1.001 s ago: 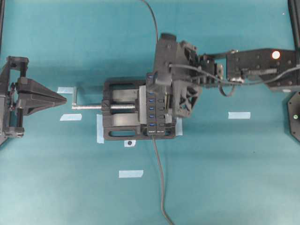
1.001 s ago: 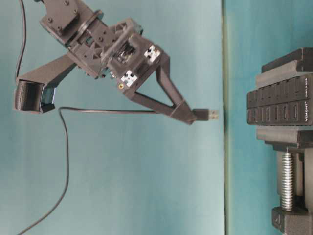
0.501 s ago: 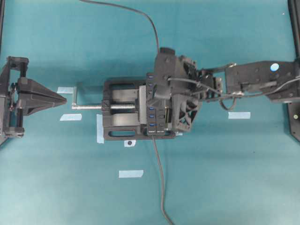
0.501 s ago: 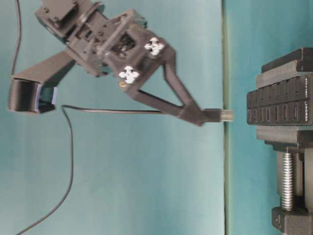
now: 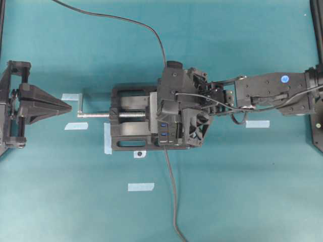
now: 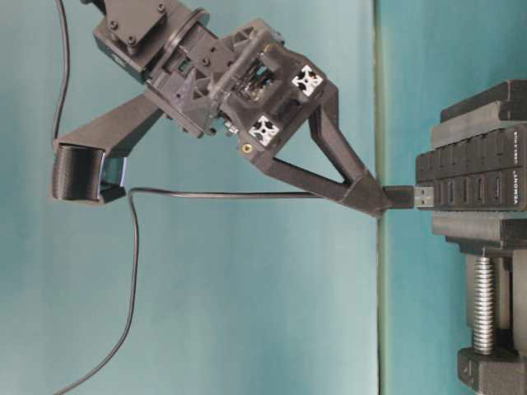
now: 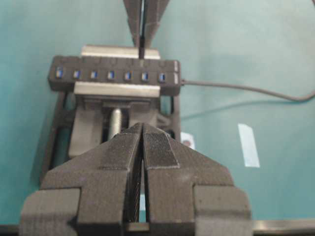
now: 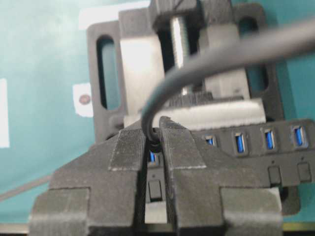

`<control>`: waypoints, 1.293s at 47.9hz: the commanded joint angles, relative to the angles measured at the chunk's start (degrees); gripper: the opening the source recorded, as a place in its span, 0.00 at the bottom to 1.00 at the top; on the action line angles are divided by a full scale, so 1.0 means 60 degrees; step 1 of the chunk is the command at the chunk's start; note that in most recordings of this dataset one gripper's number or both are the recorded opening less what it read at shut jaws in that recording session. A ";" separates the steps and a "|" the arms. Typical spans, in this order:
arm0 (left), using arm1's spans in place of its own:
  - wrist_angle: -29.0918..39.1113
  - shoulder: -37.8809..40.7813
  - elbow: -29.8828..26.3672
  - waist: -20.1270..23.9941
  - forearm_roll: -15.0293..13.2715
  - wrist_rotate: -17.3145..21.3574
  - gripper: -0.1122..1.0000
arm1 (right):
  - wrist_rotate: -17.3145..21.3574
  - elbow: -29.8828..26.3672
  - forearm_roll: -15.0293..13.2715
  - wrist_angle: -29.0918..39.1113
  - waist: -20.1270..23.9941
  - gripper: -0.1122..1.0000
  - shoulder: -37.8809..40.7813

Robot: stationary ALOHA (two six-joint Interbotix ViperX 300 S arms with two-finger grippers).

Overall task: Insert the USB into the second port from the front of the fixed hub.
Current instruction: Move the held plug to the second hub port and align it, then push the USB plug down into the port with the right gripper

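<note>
USB plug (image 6: 414, 197) sits pinched in my right gripper (image 6: 370, 196), its metal tip poking out past the fingertips and level with the row of slots on the hub (image 6: 471, 180). From the table-level view the tip is right at the face of the hub; I cannot tell whether it touches or has entered a slot. The thin black cable (image 6: 214, 195) trails back from the plug, then drops in a loose curve down the left of that view.

From overhead, my right gripper (image 5: 169, 108) hangs over the middle of the hub (image 5: 167, 135), hiding most of it; only a few blue slots show at the near end. The hub is clamped in a black vise (image 5: 132, 124) with a silver screw (image 5: 96, 115) pointing left. The hub's own thicker cable (image 5: 172, 191) runs off toward the near edge.

My right wrist camera shows the fingers (image 8: 192, 162) narrowed on the thin cable (image 8: 206, 59), with blue slots (image 8: 240, 142) just beyond them to the right and one slot (image 8: 152, 158) glimpsed in the gap between them.

My left gripper (image 5: 65, 106) is well to the left of the vise, tips pointing at the screw handle. Its wrist view shows the pads (image 7: 160, 147) pressed together on nothing. Bits of pale tape (image 5: 257, 124) lie on the teal table (image 5: 242, 201).
</note>
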 commanded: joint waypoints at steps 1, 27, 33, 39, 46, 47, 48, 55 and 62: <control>-0.0044 0.0044 -0.0103 0.0000 0.0015 -0.0015 0.10 | 0.0103 -0.0044 0.0015 -0.0073 0.0044 0.16 -0.0088; -0.0044 0.0044 -0.0103 0.0000 0.0015 -0.0029 0.10 | 0.0220 0.0088 0.0000 -0.0366 0.0059 0.16 0.0103; -0.0044 0.0044 -0.0088 0.0000 0.0015 -0.0029 0.10 | 0.0220 0.0103 0.0015 -0.0366 0.0073 0.16 0.0117; -0.0044 0.0044 -0.0088 0.0015 0.0015 -0.0029 0.10 | 0.0234 0.0146 0.0015 -0.0469 0.0073 0.16 0.0146; -0.0044 0.0044 -0.0103 0.0000 0.0015 -0.0029 0.10 | 0.0234 0.0132 0.0015 -0.0498 0.0073 0.16 0.0176; -0.0044 0.0044 -0.0103 0.0000 0.0015 -0.0029 0.10 | 0.0234 0.0132 0.0015 -0.0498 0.0073 0.16 0.0190; -0.0044 0.0044 -0.0103 0.0000 0.0015 -0.0029 0.10 | 0.0234 0.0132 0.0015 -0.0498 0.0073 0.16 0.0190; -0.0044 0.0044 -0.0088 0.0000 0.0015 -0.0029 0.10 | 0.0234 0.0132 0.0015 -0.0498 0.0073 0.16 0.0220; -0.0044 0.0044 -0.0088 0.0000 0.0015 -0.0029 0.10 | 0.0234 0.0132 0.0015 -0.0498 0.0073 0.16 0.0234</control>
